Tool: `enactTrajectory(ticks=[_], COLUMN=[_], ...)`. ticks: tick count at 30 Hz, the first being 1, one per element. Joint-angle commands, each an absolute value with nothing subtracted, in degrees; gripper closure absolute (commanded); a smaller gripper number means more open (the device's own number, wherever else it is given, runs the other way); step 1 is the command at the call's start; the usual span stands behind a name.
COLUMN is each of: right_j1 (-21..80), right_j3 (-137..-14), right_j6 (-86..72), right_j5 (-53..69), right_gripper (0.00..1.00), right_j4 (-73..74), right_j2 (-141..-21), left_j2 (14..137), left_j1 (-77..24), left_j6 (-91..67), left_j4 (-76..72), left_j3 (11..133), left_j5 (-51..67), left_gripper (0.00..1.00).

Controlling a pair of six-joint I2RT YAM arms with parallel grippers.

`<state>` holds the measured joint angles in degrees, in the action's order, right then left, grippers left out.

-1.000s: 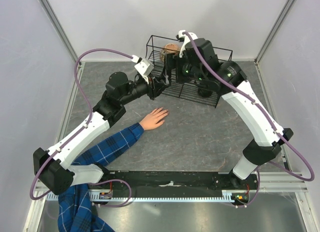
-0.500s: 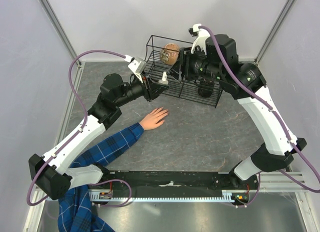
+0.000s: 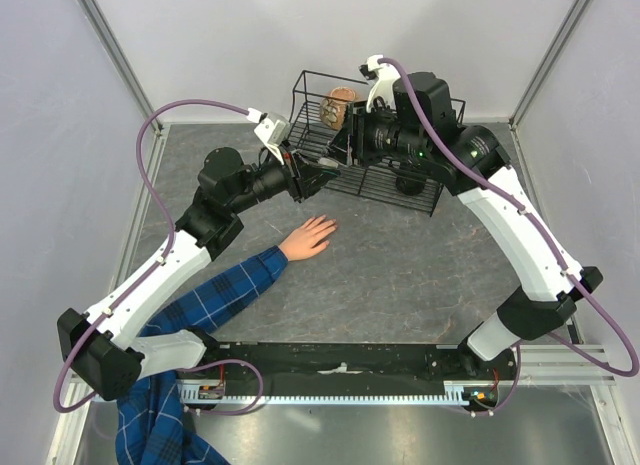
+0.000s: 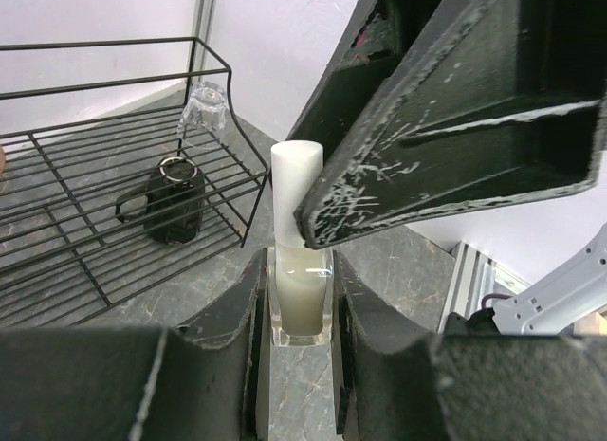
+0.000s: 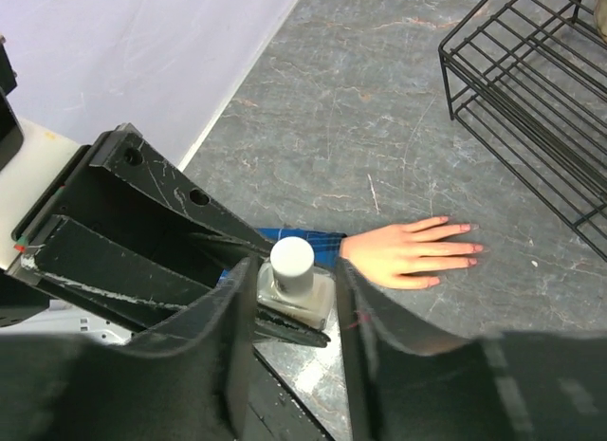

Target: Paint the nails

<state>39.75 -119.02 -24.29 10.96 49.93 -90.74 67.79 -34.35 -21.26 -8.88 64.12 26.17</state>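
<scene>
Your left hand [image 3: 318, 165] is raised above the bench [image 5: 360, 128], clamped on the clear bottle [image 4: 302, 303]. Your right hand [image 5: 294, 280] reaches in from the opposite side, its jaws apart astride the white cap [image 5: 292, 259]. The nails [image 5: 469, 247] lie on the bench below, well apart from both.

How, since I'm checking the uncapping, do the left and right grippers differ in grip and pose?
Left gripper is shut on the glass body of the small bottle; right gripper has its fingers either side of the white cap, contact unclear. Left gripper grips the bottle from the side; right gripper comes in at a slant around the cap. Both meet on the one bottle, held off the table near the wire rack.
</scene>
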Motion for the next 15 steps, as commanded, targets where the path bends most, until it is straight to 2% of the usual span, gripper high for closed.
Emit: enactTrajectory(ticks=[1,5,7,9,12,14,15], right_j1=[39.8,39.8,39.8,39.6,38.5,37.4,37.1], right_j3=[-118.7,-118.0,-117.5,-116.3,-111.0,-105.8,-99.9], right_j6=[-24.8,-24.4,-23.5,-21.0,-15.3,-14.8,-16.1], right_j5=[11.8,12.0,12.6,13.9,31.0,48.4,54.3], right_gripper=[0.59,0.67,0.81,1.00,1.00,1.00,1.00], right_j4=[46.7,46.4,46.3,45.5,38.6,32.5,23.5], right_j2=[-90.7,-90.7,-90.3,-89.4,-86.0,-81.6,-80.2], left_j2=[67.2,67.6,67.9,68.0,68.0,68.4,68.8], left_j1=[-34.1,-34.0,-33.6,-31.8,-29.6,-28.7,-28.2], left_j6=[-23.4,-24.0,-25.5,-30.8,-39.9,-47.1,-49.8], left_j4=[-12.7,-12.2,-13.1,-15.9,-25.7,-34.7,-37.8], left_j3=[65.6,66.7,67.3,67.2,66.4,65.0,64.5], left_j5=[28.4,30.4,32.1,37.3,45.0,49.5,51.0], left_gripper=[0.98,0.98,0.98,0.98,0.98,0.98,0.98])
